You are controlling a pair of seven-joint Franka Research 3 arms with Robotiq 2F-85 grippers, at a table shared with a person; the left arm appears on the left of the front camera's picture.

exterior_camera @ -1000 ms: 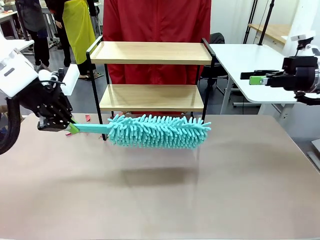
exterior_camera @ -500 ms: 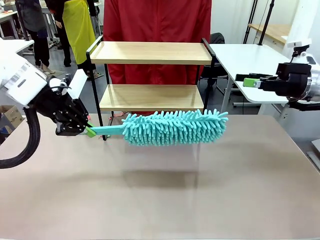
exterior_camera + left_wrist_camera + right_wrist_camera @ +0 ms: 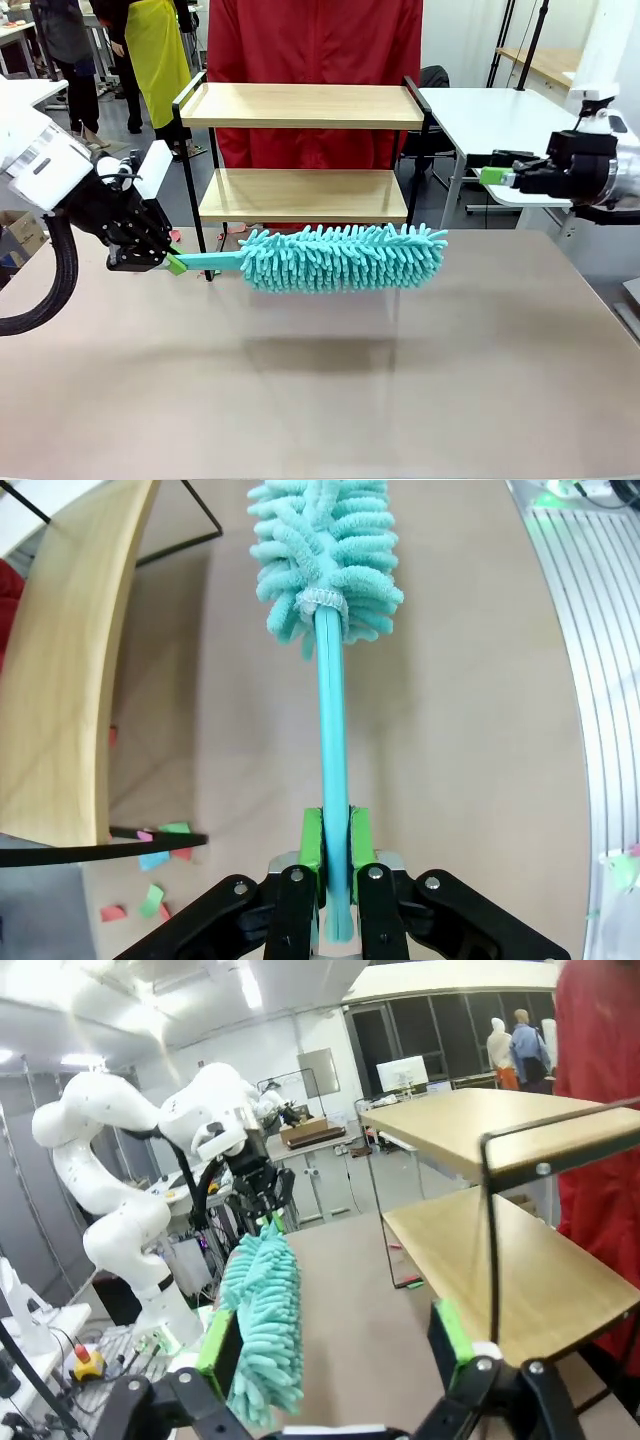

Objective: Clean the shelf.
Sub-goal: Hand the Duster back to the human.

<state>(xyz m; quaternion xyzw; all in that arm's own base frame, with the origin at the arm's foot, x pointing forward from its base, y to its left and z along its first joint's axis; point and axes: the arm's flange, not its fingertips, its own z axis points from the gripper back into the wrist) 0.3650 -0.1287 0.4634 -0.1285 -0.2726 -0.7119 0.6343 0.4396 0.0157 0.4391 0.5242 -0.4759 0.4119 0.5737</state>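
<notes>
While the shelf (image 3: 300,150) stands at the far edge of the counter (image 3: 320,380), in front of a person in a red garment (image 3: 315,60), I see both of its wooden boards bare in the front view. Just in front of its lower board, a teal duster (image 3: 340,258) hangs level above the counter, not touching the surface; its shadow lies below it. I cannot tell from this view whether the fibres touch the shelf frame.

The left hand (image 3: 170,262) is clamped on the end of the duster's handle. My left wrist view confirms this: the green pads (image 3: 312,845) press flat on both sides of the handle, and the duster head (image 3: 325,555) extends away beside the shelf board edge (image 3: 70,680). That view also shows small coloured paper scraps (image 3: 150,865) on the counter near a shelf leg; the front view shows only a hint of these.

The right hand (image 3: 490,176) hangs to the right of the shelf, well apart from it, fingers spread and holding nothing. My right wrist view shows its pads (image 3: 220,1340) wide apart, with the shelf (image 3: 500,1250) to one side.
</notes>
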